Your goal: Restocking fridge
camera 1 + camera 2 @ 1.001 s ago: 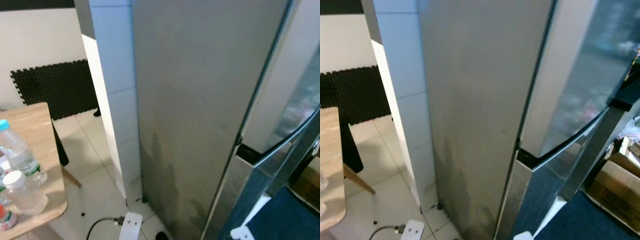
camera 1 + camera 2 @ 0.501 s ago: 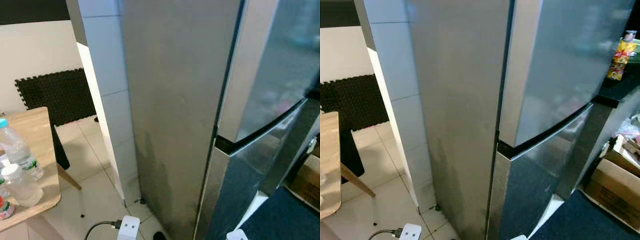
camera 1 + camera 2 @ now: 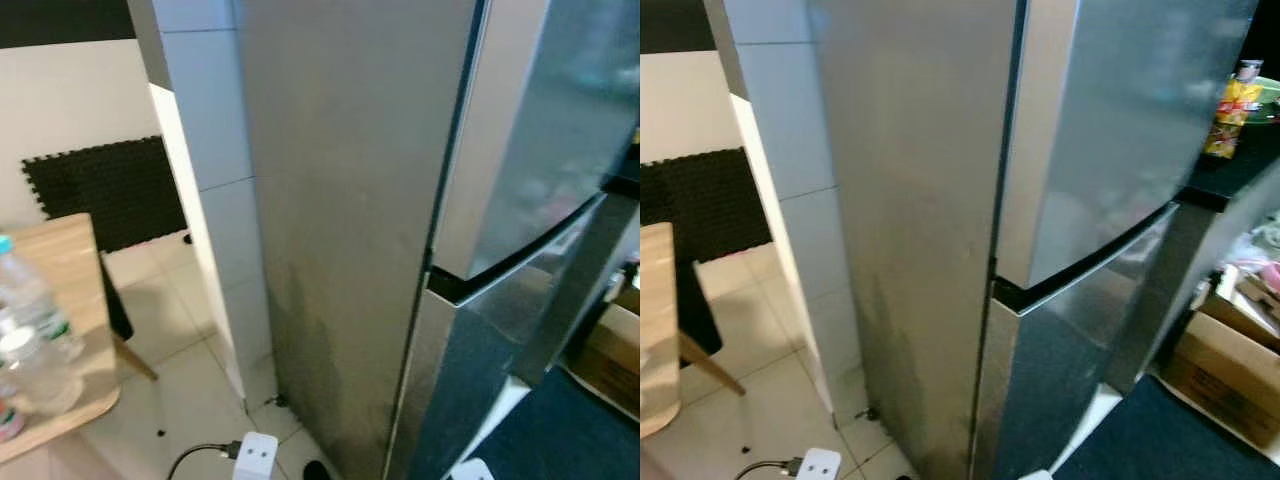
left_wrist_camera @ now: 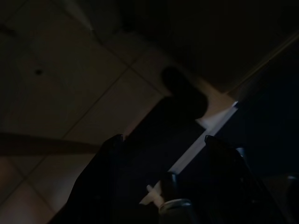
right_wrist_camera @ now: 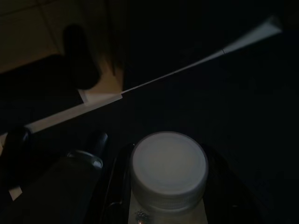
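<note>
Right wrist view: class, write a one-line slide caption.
Right claw holds a white-capped bottle above a dark mat.

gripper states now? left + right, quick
Left gripper: fingers apart, nothing seen between them; view very dark.
Right gripper: closed on a white-capped bottle.

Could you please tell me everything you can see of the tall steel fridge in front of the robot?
The tall brushed-steel fridge stands upright on the pale tiled floor, its side panel facing the camera and streaked darker toward the bottom. Both doors look shut: a reflective upper door and a lower door, parted by a dark gap. Its far side sits against a white tiled pillar.
</note>
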Controlling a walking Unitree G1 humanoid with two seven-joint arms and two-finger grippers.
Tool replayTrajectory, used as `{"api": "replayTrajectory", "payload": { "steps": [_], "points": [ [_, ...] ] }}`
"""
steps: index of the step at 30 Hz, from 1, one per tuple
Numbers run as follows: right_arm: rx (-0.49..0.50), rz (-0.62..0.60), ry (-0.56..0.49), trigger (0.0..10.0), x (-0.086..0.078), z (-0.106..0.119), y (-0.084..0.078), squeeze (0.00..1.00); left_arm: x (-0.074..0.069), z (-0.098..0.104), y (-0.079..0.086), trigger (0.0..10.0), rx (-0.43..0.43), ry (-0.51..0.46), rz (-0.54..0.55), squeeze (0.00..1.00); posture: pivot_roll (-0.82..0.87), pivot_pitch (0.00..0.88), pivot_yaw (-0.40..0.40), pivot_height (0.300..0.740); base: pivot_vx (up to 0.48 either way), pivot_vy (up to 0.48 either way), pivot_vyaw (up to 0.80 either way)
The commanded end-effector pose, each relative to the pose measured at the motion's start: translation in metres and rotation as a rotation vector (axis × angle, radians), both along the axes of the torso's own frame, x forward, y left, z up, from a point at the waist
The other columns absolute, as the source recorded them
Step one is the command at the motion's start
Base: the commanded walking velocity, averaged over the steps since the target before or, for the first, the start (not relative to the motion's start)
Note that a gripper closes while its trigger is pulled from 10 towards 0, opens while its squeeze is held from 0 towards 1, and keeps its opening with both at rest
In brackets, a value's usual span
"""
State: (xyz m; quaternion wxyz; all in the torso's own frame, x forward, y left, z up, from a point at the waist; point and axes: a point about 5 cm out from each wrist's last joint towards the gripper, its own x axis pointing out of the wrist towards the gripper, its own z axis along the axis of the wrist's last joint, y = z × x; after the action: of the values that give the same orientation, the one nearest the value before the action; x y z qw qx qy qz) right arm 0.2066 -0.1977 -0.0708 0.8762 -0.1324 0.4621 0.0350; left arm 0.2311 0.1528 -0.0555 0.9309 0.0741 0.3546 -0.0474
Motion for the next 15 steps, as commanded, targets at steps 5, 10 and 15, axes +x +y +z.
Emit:
{"api": "replayTrajectory", "payload": {
  "steps": [5,10,15],
  "points": [
    [0.004,-0.02,0.022,10.0,-0.0079,-0.0038,-0.0037,0.0,-0.0019,-0.0012,0.0016,10.0,0.002,0.006,0.0,0.0,-0.07,0.083,-0.014,0.74,0.0,0.0,-0.77],
    [0.012,-0.021,0.022,10.0,-0.008,-0.0041,-0.0019,0.0,-0.0013,-0.0007,0.0023,10.0,0.001,0.002,0.004,0.0,-0.07,0.084,-0.015,0.74,0.0,0.0,-0.77],
    [0.017,-0.022,0.02,10.0,-0.0074,-0.0039,-0.0009,0.0,-0.0005,0.0,0.0028,10.0,0.003,-0.003,0.003,0.0,-0.06,0.087,-0.014,0.74,0.0,0.0,-0.77]
  ]
}}
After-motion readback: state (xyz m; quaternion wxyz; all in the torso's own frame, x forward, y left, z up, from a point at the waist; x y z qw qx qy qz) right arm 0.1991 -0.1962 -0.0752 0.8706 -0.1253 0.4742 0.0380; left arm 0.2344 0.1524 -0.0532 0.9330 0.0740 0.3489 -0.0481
